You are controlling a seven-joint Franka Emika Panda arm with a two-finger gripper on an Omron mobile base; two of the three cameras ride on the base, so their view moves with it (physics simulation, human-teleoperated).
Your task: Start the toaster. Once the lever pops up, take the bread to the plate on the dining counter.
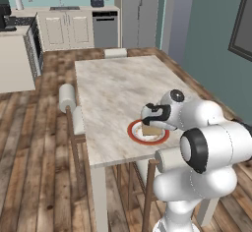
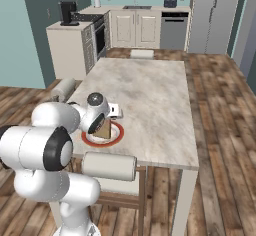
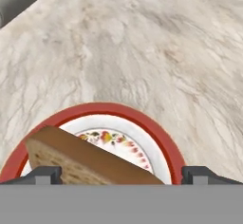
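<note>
Left base view: gripper (image 1: pixel 149 123) at centre right, directly above the plate (image 1: pixel 133 131) near the dining counter (image 1: pixel 108 83) edge.

Right base view: bread (image 2: pixel 104 130) leaning on plate, lower left of centre.

Hand view: fingertips (image 3: pixel 40 175) spread wide, clear of slice; judged released for delivery.

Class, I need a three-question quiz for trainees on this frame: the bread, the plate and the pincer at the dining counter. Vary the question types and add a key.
1. True or false: the bread lies flat on the plate.
2. Multiple choice: the plate's rim is A) blue, B) red, C) green.
3. Short answer: how do the jaws of the pincer stand around the bread?

Key:
1. False. In the hand view it leans tilted over the plate, between the fingertips.
2. B.
3. Open, one fingertip either side of the slice, not clamping it. The plate sits near the edge of the counter, close to the robot.
</note>
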